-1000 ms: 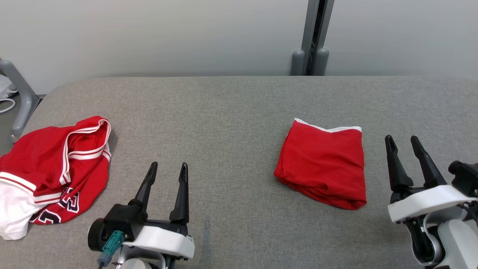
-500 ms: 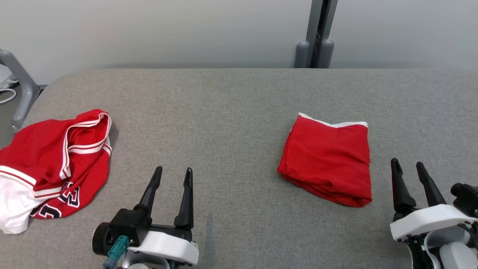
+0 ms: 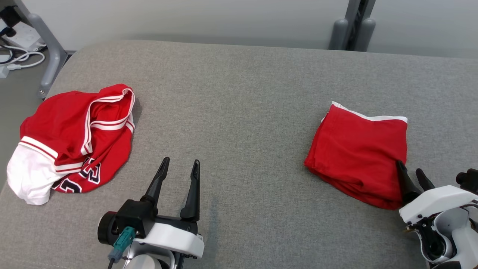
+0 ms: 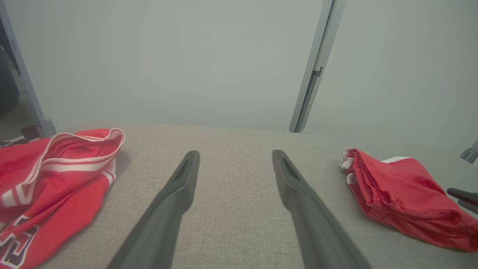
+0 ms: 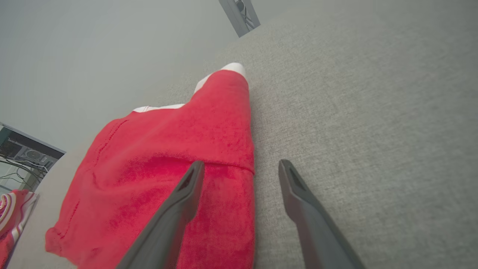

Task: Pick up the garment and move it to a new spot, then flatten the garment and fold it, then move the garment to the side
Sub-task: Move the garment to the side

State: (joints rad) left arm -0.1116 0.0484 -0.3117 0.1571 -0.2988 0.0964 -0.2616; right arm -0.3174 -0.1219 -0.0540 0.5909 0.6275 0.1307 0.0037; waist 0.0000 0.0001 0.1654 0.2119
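Observation:
A crumpled red garment (image 3: 74, 138), a jersey with white stripes and dark numbers, lies at the left of the grey padded table (image 3: 239, 93); it also shows in the left wrist view (image 4: 48, 175). A second red garment (image 3: 358, 153), folded with a white edge, lies at the right (image 4: 403, 198) (image 5: 168, 168). My left gripper (image 3: 180, 161) (image 4: 235, 153) stands open over bare table between the two, touching neither. My right gripper (image 3: 409, 167) (image 5: 241, 163) is open at the folded garment's near right corner, one finger over the cloth and the other over the table.
A grey post (image 3: 351, 26) stands behind the table's far edge. A metal frame leg (image 3: 48, 48) and white cables (image 3: 18, 56) lie on the floor past the table's left corner. The jersey lies close to the table's left edge.
The camera has turned, so the whole picture has shifted right and up. My right gripper has come down and now overlaps the folded garment's near right corner. Both stay open.

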